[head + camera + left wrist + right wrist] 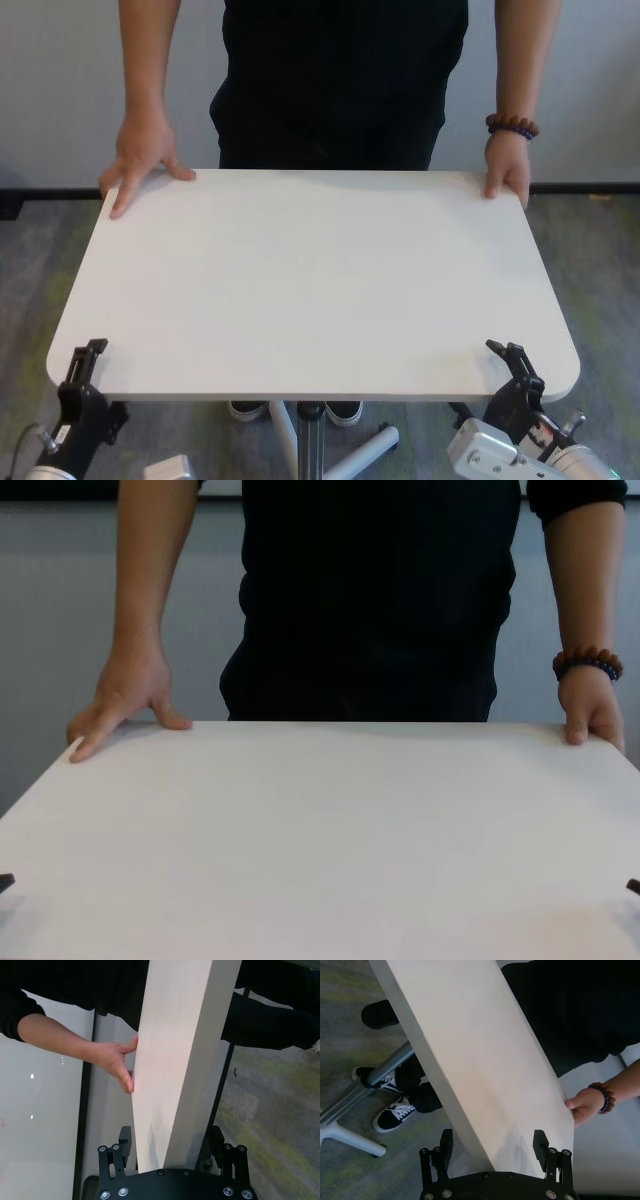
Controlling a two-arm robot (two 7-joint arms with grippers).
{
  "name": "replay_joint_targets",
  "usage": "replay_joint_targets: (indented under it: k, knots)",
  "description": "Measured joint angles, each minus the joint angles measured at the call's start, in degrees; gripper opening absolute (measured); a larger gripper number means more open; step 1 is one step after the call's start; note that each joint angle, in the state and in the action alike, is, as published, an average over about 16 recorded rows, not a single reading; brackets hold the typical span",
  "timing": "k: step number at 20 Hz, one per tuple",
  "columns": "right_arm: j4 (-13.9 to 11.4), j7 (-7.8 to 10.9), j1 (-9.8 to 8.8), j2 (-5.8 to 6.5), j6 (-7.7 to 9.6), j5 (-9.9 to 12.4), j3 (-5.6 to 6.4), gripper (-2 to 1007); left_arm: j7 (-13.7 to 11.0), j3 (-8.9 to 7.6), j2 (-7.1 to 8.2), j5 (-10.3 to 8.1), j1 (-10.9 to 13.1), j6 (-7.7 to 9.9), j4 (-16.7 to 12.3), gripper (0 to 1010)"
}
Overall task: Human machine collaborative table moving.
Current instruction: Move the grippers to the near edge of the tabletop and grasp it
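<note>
White table [310,290], long axis 9-to-3 o'clock — left gripper [170,1142] and right gripper [492,1142] straddle its near edge, jaws spread; pedestal leg [387,1067] in wrist and head views — person's hands [145,160] grasp the 12 o'clock edge.

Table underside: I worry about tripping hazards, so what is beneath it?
Under the table, a silver pedestal leg with splayed feet, plus the person's black-and-white sneakers. The tabletop hides the rest of the base.
</note>
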Motion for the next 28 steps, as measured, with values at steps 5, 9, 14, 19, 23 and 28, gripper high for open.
replay_joint_targets:
  k: [5,9,14,19,23,28]
  knots:
    - [0.73,-1.09,0.35,-0.28,-0.08,-2.67,-0.19,1003,-0.09,-0.76,-0.37,0.02,0.28,-0.44,-0.06,997]
    - [1.25,-2.21,0.45,-0.55,-0.11,-5.03,-0.43,1003,-0.24,-1.28,-0.62,0.13,0.52,-0.70,-0.20,997]
    - [1.82,-3.28,0.45,-0.99,0.09,-7.62,-0.70,1003,-0.35,-1.83,-0.93,0.56,0.77,-0.87,-0.35,997]
    - [2.15,-3.64,0.37,-1.51,0.17,-9.10,-0.64,1003,-0.61,-2.18,-1.30,1.31,0.91,-0.79,-0.36,997]
    - [2.37,-3.46,0.34,-1.92,0.12,-9.66,-0.39,1003,-0.87,-2.42,-1.66,2.00,0.92,-0.65,-0.24,997]
    - [2.54,-3.12,0.30,-2.37,0.05,-10.19,0.07,1003,-1.23,-2.67,-2.21,2.94,0.80,-0.48,0.14,997]
